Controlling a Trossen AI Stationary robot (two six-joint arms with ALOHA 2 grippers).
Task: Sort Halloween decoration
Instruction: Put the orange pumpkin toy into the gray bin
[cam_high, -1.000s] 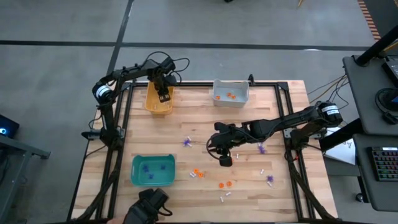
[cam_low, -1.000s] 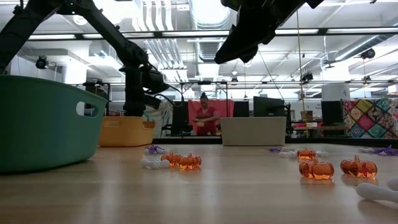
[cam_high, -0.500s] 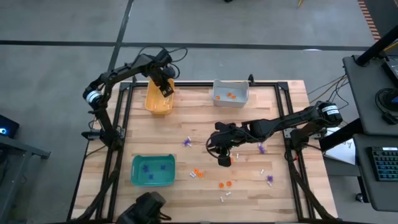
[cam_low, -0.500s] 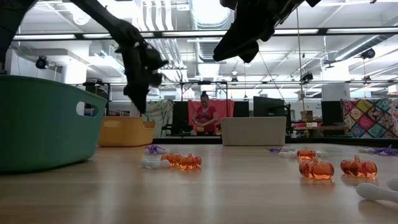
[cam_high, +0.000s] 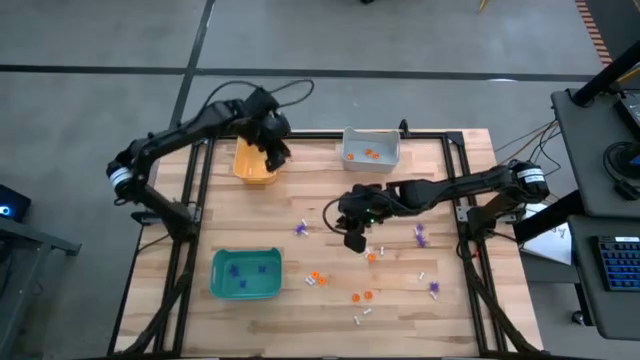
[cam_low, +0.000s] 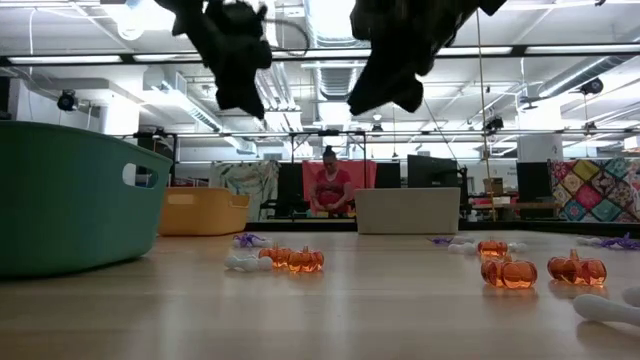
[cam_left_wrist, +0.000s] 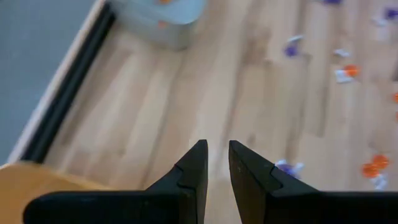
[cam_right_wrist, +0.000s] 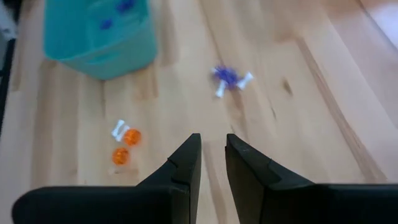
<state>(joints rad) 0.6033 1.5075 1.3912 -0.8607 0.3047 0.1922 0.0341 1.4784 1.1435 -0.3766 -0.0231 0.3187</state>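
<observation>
The Halloween decoration lies scattered on the wooden table: purple spiky trinkets (cam_high: 300, 229), orange pumpkins (cam_high: 316, 278) and small white pieces (cam_high: 358, 318). My left gripper (cam_high: 274, 156) hangs high over the right edge of the orange-yellow bin (cam_high: 252, 164). Its fingers (cam_left_wrist: 216, 155) stand a narrow gap apart with nothing between them. My right gripper (cam_high: 355, 240) hovers above the table's middle, narrowly open and empty (cam_right_wrist: 212, 146). An orange pumpkin (cam_high: 371, 257) lies on the wood just beside it. Both grippers show at the top of the low view, well above the table.
A teal bin (cam_high: 245, 273) with purple trinkets stands at the near left. At the far edge stands a grey bin (cam_high: 371, 150) with orange ones. More trinkets lie at the near right (cam_high: 434, 288). A person stands in the room beyond the table (cam_low: 328, 190).
My left gripper has risen from inside the orange-yellow bin, up and toward the table's right, tipping from pointing steeply down to a shallower slant. My right gripper has shifted a little toward the far edge and rolled about its own line.
</observation>
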